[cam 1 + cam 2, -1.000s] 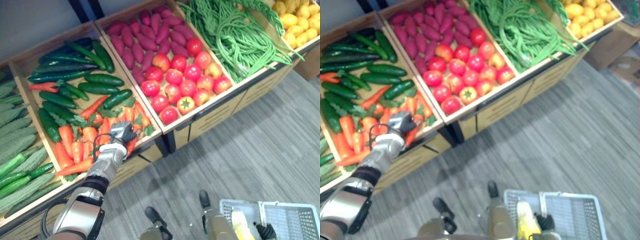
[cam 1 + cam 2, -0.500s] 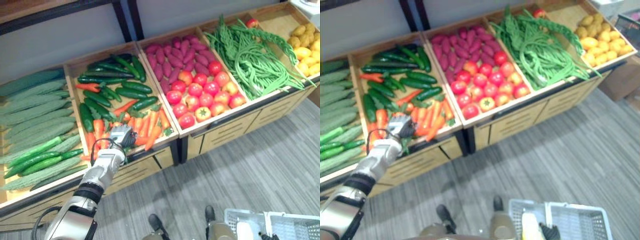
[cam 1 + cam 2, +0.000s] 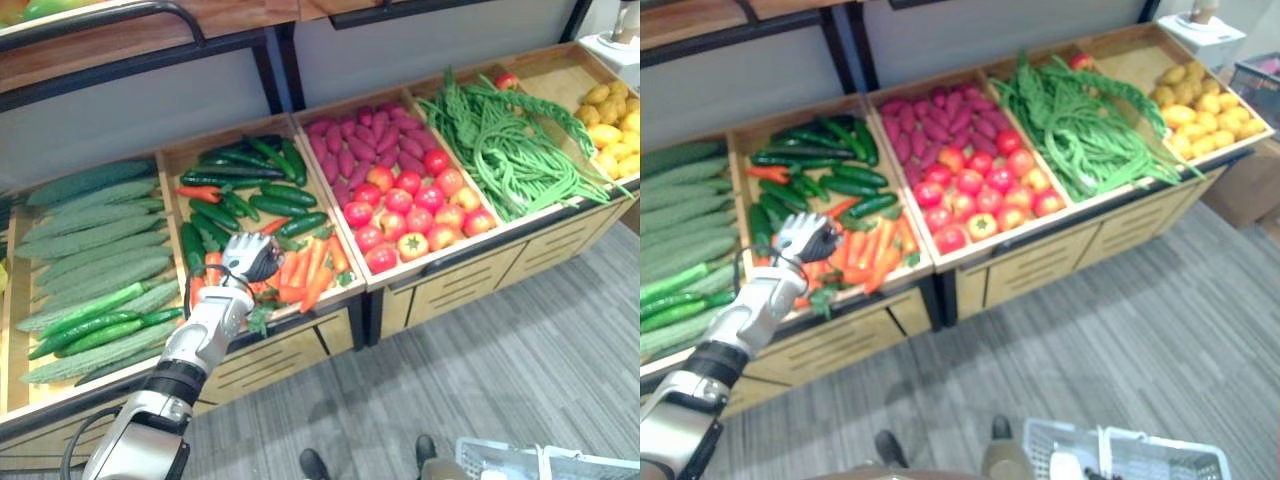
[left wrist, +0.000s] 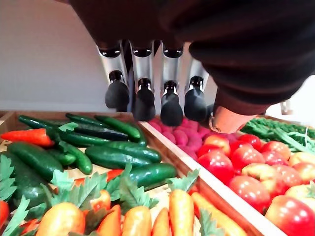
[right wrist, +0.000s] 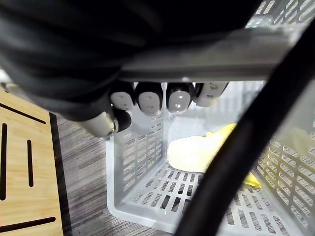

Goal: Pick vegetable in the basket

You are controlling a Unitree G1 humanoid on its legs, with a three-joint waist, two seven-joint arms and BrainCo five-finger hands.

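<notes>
Hovering over the orange carrots with green leafy tops (image 3: 305,275), the left hand (image 3: 250,258) ends an arm stretched forward from the lower left, above the front of the light wooden display crate (image 3: 280,345). Dark green cucumbers (image 3: 250,190) lie behind the carrots, and round red tomatoes (image 3: 415,205) fill the next bin. A pale grey slatted plastic basket (image 3: 590,463) sits at the bottom right edge.

Right eye view: same layout, hand above the carrots.

Left wrist view: fingers (image 4: 143,101) hang down loose, thumb apart, nothing held, clear of the carrots below.

Right wrist view: right hand (image 5: 150,101) has its fingers curled round the basket's grey handle bar (image 5: 221,49). A pale yellow vegetable (image 5: 197,152) lies inside the basket.
</notes>
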